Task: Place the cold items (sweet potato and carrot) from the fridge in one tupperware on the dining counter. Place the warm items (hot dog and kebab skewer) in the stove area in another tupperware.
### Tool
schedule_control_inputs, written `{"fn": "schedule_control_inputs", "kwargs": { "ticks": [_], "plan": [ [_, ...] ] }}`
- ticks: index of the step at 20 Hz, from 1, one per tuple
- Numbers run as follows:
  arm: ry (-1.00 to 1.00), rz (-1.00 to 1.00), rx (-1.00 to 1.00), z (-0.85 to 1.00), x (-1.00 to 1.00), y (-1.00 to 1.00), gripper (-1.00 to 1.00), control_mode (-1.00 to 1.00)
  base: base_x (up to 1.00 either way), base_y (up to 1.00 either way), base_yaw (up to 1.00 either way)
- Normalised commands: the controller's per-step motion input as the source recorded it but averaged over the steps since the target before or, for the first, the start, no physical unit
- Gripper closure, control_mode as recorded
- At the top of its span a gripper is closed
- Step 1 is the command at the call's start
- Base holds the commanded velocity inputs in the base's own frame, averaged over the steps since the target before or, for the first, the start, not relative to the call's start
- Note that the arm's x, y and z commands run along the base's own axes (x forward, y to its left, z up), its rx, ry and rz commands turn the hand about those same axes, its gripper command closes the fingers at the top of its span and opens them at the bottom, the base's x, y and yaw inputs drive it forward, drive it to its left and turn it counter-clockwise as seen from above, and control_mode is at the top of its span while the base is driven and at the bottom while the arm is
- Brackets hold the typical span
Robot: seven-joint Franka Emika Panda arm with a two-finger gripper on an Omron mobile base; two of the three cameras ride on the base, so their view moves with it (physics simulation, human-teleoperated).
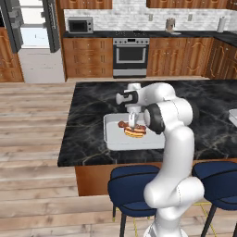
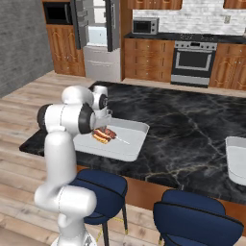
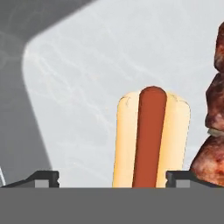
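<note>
A hot dog [image 1: 134, 133] [image 2: 101, 136] [image 3: 151, 140] in its bun lies in a shallow white tupperware [image 1: 113, 139] [image 2: 132, 144] [image 3: 87, 87] on the black marble dining counter [image 1: 92, 106]. The brown kebab skewer [image 1: 123, 124] [image 2: 110, 132] [image 3: 216, 118] rests beside it in the same tupperware. My gripper [image 1: 132, 121] [image 2: 103, 122] [image 3: 116, 175] points down just above the hot dog, open, its fingertips [image 3: 46, 177] standing wide on either side of the bun. The sweet potato and carrot are out of view.
A second white tupperware [image 1: 233, 115] [image 2: 235, 158] sits at the counter's right end. Blue stools [image 1: 134, 185] [image 2: 197, 216] stand along the near edge. The fridge [image 1: 34, 37] [image 2: 98, 33] and stove [image 1: 131, 55] [image 2: 192, 60] line the far wall.
</note>
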Motion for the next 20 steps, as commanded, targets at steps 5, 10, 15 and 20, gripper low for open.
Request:
{"fn": "schedule_control_inputs", "kwargs": {
  "ticks": [5,10,15,20],
  "plan": [
    [-0.18,0.0,0.01,0.53,-0.54,-0.03,-1.0,-1.0,0.0,0.0,0.0],
    [-0.14,-0.04,0.04,0.63,-0.64,-0.04,-1.0,-1.0,0.0,0.0,0.0],
    [-0.05,-0.2,0.09,0.55,-0.71,-0.08,-1.0,-1.0,0.0,0.0,0.0],
    [0.01,-0.35,0.08,0.58,-0.58,-0.1,-1.0,-1.0,0.0,0.0,0.0]
  ]
}}
